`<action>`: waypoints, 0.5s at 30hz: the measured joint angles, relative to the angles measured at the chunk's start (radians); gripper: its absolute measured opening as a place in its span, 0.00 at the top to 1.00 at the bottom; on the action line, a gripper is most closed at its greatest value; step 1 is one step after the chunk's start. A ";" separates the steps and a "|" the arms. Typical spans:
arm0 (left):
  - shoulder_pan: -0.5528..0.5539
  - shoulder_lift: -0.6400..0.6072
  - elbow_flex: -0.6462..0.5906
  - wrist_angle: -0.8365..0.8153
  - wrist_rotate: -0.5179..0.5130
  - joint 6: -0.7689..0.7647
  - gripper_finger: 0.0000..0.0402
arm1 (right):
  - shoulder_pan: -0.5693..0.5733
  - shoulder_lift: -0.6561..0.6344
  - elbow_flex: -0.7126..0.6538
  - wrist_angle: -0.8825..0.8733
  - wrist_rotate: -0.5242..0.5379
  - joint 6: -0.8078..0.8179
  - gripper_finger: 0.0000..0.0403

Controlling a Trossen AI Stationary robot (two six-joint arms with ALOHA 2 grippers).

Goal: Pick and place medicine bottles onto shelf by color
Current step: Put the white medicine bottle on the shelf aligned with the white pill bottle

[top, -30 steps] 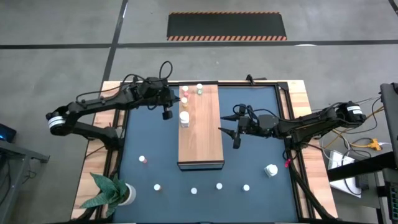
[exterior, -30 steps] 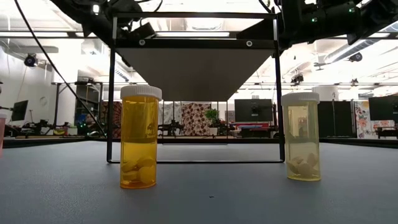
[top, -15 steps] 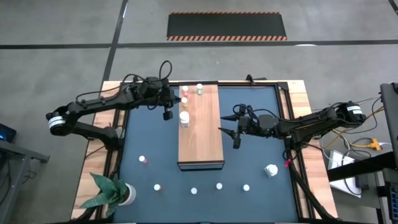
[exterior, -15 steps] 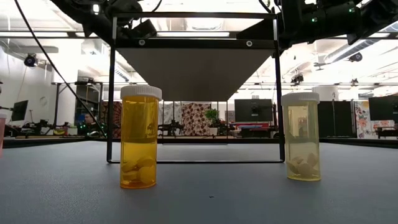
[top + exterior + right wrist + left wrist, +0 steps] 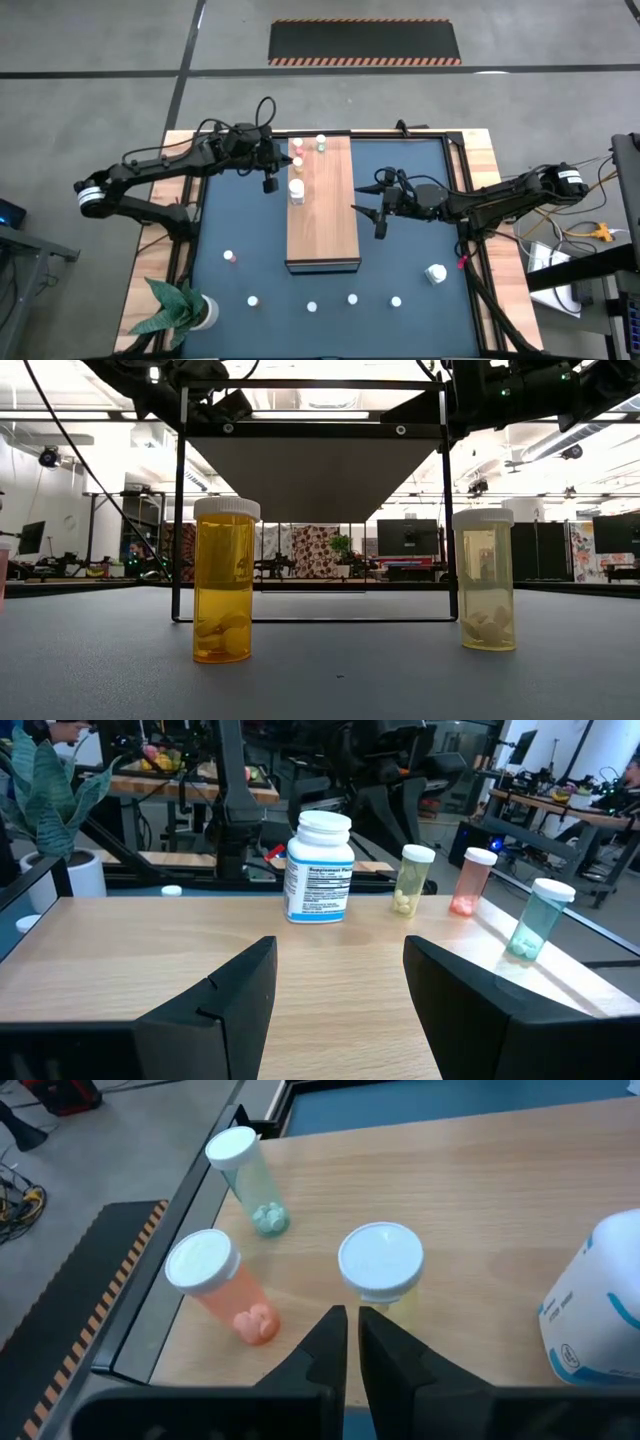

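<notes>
White bottle (image 5: 319,867) label reads, perhaps, "Supplement Facts"

It was a robotics lab or workshop: a bare concrete floor (image 5: 100,40) with a hazard-striped mat (image 5: 365,42), ceiling strip lights (image 5: 300,415), computer monitors (image 5: 407,537) and cluttered workbenches (image 5: 180,785) stood beyond the counter (image 5: 485,160).

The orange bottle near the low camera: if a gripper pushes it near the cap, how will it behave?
The orange bottle stands tall and narrow, so a high push would probably tip it. Only a few pills lie at its bottom, so it is likely light. Being round, it may roll once down.
</notes>
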 joint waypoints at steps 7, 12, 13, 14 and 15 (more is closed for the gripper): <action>-0.003 0.000 0.000 0.001 0.002 -0.023 0.97 | 0.000 0.000 0.000 -0.002 0.000 -0.006 0.48; -0.006 0.000 0.000 0.007 0.003 -0.023 0.97 | 0.000 0.000 0.000 -0.002 0.001 -0.006 0.48; -0.006 0.000 0.000 0.007 0.003 -0.023 0.97 | 0.000 0.000 0.000 -0.002 0.001 -0.006 0.48; -0.005 0.000 0.000 0.007 0.003 -0.023 0.97 | 0.000 0.000 0.000 -0.002 0.001 -0.006 0.48; -0.005 0.000 0.000 0.006 0.003 -0.023 0.97 | 0.000 0.000 0.000 -0.002 0.001 -0.006 0.48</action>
